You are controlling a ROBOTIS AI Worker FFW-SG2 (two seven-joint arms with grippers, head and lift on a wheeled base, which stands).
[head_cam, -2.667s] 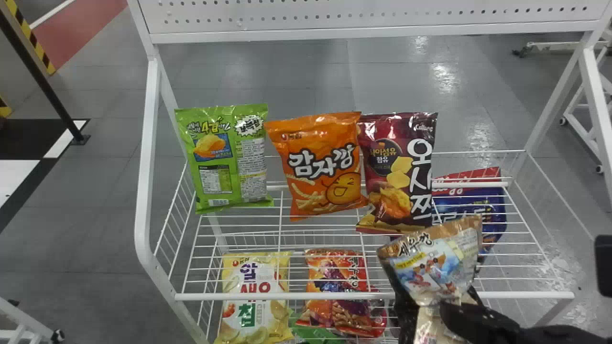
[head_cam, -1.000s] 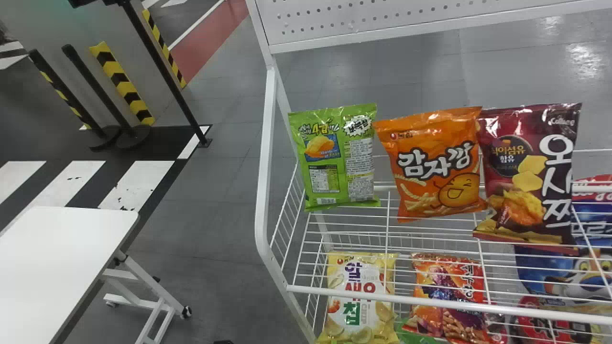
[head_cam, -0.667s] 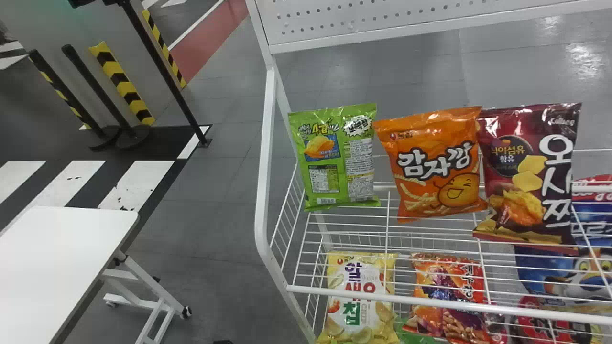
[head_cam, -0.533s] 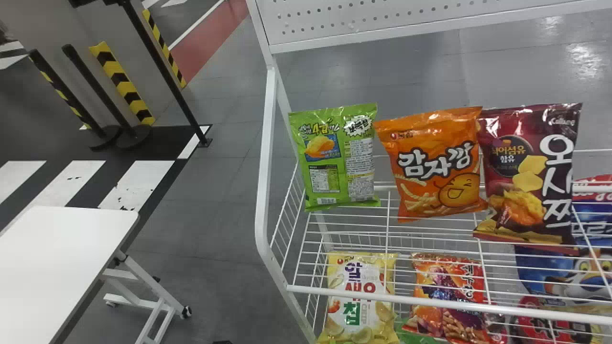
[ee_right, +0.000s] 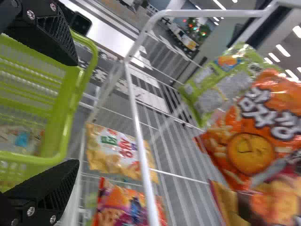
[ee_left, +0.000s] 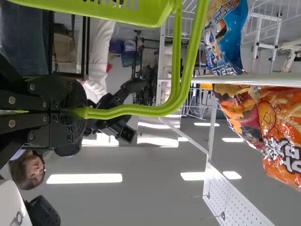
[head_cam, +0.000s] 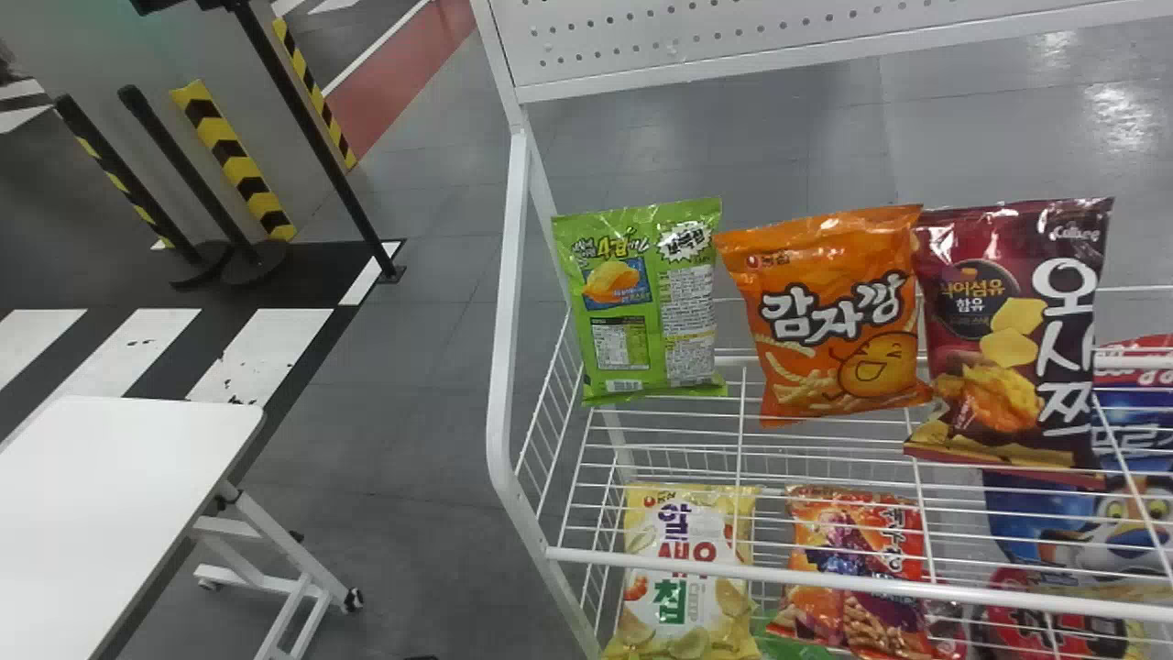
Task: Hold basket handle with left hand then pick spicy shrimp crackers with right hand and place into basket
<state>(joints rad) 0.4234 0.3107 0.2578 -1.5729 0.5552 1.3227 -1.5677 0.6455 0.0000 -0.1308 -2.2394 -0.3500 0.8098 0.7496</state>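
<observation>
Basket handle (ee_left: 141,110) sits pinched in the left claw (ee_left: 79,112), so the holding step looks settled and the pick seems in hand. The right claw (ee_right: 75,113) is spread wide near the green basket (ee_right: 60,110), nothing pinched in it. The spicy shrimp crackers (head_cam: 829,536) (the pale and blue packet, I judge) lie in the basket. Next, the right claw needs to draw back from the basket.
</observation>
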